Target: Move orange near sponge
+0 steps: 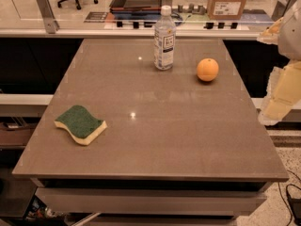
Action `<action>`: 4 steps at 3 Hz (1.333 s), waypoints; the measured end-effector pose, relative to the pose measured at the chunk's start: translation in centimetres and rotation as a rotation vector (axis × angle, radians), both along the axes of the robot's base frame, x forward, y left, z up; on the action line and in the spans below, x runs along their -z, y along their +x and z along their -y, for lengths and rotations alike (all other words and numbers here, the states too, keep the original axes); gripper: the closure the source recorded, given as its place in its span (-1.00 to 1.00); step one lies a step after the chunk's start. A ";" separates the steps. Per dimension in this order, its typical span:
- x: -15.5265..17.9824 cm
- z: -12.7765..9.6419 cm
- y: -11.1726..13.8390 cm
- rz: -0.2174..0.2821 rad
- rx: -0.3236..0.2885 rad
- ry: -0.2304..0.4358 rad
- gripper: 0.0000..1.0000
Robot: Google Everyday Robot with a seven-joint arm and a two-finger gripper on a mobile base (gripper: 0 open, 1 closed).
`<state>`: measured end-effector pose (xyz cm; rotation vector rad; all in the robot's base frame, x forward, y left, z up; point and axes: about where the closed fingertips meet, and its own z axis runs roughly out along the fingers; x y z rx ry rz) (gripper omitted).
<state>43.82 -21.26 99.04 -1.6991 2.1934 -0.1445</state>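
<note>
The orange (207, 69) sits on the grey table (155, 140) at the far right, just right of a clear bottle. The sponge (80, 124), dark green on top with a pale yellow base, lies flat near the table's left front edge, far from the orange. My gripper (269, 74) hangs at the right edge of the view, off the table's right side and to the right of the orange. Its two pale yellow fingers (282, 95) stand wide apart and hold nothing.
A clear water bottle (164, 39) with a white cap stands upright at the back middle of the table, left of the orange. A counter with a cardboard box (228, 1) and a tray runs behind the table. Cables lie on the floor at the lower right.
</note>
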 end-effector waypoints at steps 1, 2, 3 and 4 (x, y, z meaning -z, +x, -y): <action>0.0 0.0 0.0 0.000 0.000 0.000 -1.00; 0.1 -0.1 0.3 0.010 0.020 0.009 -1.00; 0.3 -0.3 1.3 0.045 0.083 0.059 -1.00; 1.1 -0.5 3.1 0.068 0.139 0.134 -1.00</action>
